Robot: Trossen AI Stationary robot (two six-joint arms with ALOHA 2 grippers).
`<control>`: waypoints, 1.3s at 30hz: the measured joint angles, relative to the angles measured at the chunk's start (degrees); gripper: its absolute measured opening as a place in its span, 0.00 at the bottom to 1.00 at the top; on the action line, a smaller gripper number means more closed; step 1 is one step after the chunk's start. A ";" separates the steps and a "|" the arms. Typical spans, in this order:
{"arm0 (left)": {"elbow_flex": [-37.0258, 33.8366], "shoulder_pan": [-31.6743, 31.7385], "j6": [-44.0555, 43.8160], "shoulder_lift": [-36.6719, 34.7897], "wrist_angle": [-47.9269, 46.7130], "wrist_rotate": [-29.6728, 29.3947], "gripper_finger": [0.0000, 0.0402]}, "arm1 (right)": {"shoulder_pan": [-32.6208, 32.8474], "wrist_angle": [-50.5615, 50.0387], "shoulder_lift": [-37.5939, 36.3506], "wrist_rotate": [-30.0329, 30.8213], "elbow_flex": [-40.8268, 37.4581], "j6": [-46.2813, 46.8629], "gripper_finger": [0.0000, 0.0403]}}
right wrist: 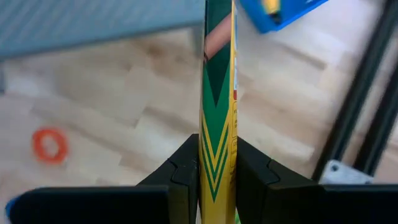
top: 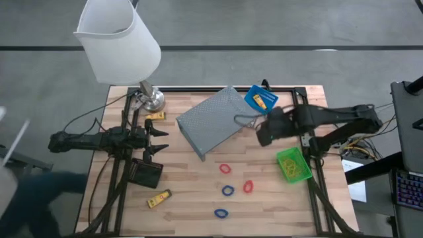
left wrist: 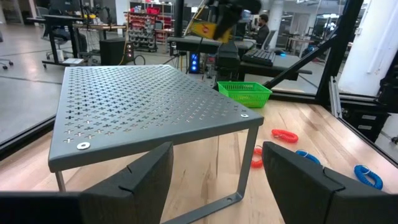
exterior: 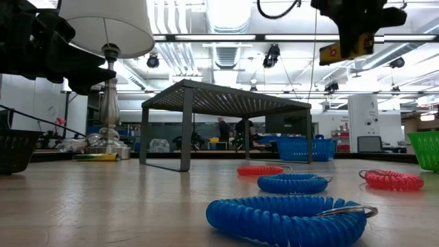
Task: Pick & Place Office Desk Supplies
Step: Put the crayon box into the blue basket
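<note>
At the far left of the counter (top: 192,198), the white-shaded lamp (top: 122,41) is standing on its metal base, and a yellow piece (top: 154,116) is lying flat just beside that base. The left gripper (top: 160,140) is hovering over the left side with its fingers (left wrist: 134,180) spread wide apart, holding nothing and facing the grey perforated metal stand (top: 215,119). Just below it the black bin (top: 146,173) is sitting, and another yellow piece with dark marks (top: 158,198) is lying near the front edge; its marks are too small to read.

In the middle, red and blue loops are lying spread over the wood: a red loop (top: 226,168), a blue loop (top: 228,190), a second red loop (top: 248,186) and a blue loop (top: 221,213) nearest the front.

Right of the stand, the blue bin (top: 261,99) is sitting at the back with a yellow piece inside. The right gripper (right wrist: 216,171) is hanging above the counter between the blue bin and the green bin (top: 293,164), its fingers clamped on a thin yellow box (right wrist: 217,93) held edge-on; green chevrons are showing along that edge, but no writing can be read.
</note>
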 joint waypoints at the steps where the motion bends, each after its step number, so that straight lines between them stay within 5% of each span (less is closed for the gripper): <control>1: 0.00 0.01 0.00 0.00 0.00 -0.01 0.63 | -1.91 0.04 -0.89 0.48 -0.66 -0.76 0.16; 10: 0.00 -0.01 0.00 0.00 0.00 0.00 0.63 | -20.72 7.70 -3.85 0.20 -3.48 -18.69 0.16; 22: 0.00 0.01 0.00 0.00 0.00 -0.01 0.63 | -42.76 24.22 2.55 -7.22 -4.38 -42.48 0.16; 39: 0.00 0.01 0.00 0.00 0.00 -0.01 0.63 | -51.76 33.92 20.26 -11.45 -2.54 -47.80 0.16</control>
